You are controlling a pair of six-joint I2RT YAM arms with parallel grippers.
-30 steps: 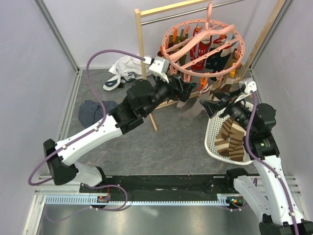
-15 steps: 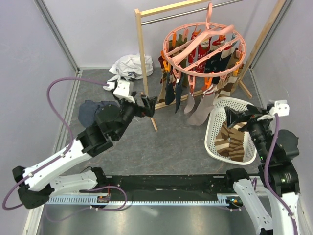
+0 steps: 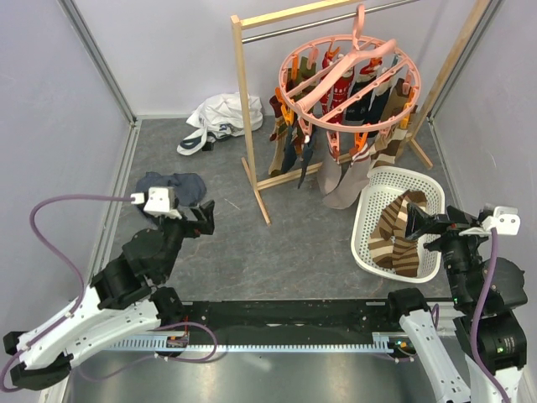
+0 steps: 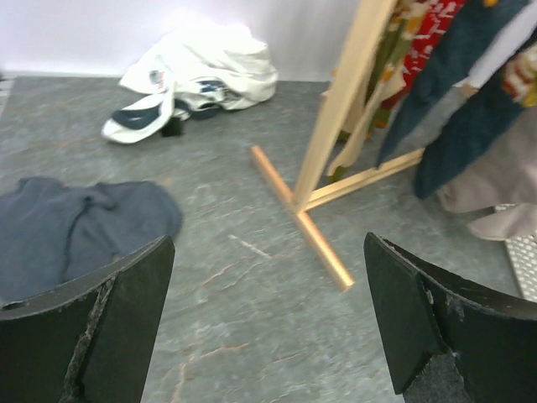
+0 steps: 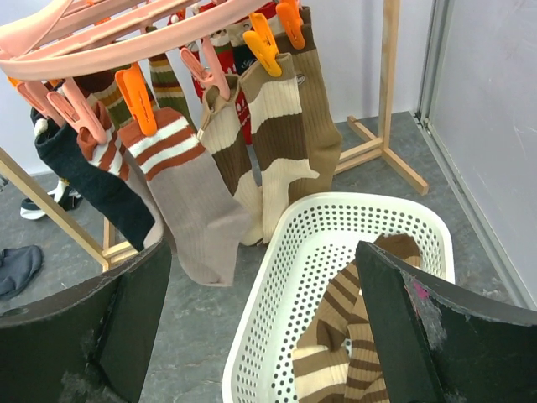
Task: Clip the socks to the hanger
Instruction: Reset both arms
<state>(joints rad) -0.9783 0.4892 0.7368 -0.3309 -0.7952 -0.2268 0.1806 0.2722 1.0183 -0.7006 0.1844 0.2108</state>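
Top external: left gripper [image 3: 204, 219] and right gripper [image 3: 416, 225] gape empty, well apart from the hanger [image 3: 332, 80].

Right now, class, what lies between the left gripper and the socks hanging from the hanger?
In the left wrist view, bare grey floor, then the wooden rail's foot, crossing in front of the socks. The left gripper is open.

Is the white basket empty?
No, brown and cream striped socks lie inside the white basket.
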